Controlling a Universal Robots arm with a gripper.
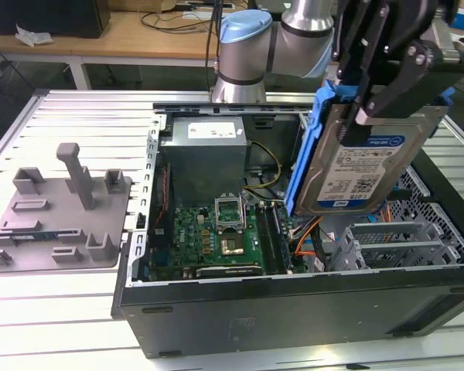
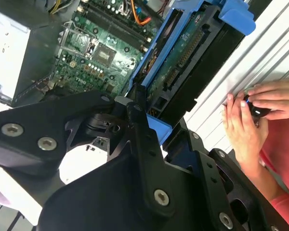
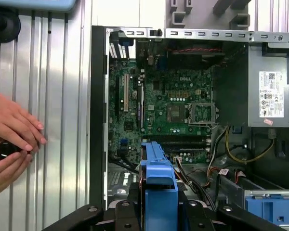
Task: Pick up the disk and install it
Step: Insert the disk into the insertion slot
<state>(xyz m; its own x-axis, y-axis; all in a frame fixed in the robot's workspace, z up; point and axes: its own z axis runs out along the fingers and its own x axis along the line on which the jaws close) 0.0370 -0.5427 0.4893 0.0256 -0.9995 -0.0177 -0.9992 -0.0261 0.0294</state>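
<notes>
Gripper [image 1: 361, 116]: clenched on the disk [image 1: 365, 170] (by its blue bracket).
Disk attitude: on edge, long axis steeply tilted.
Drive cage [image 1: 394, 241]: just below, apart.

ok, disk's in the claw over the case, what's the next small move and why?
Probably ease it down toward the drive cage: the claw holds the disk tilted, hanging clear above the open case, not seated in anything yet.

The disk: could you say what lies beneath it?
Orange cables and a grey drive cage lie below the disk in the gripper; whatever sits directly behind it is hidden.
</notes>
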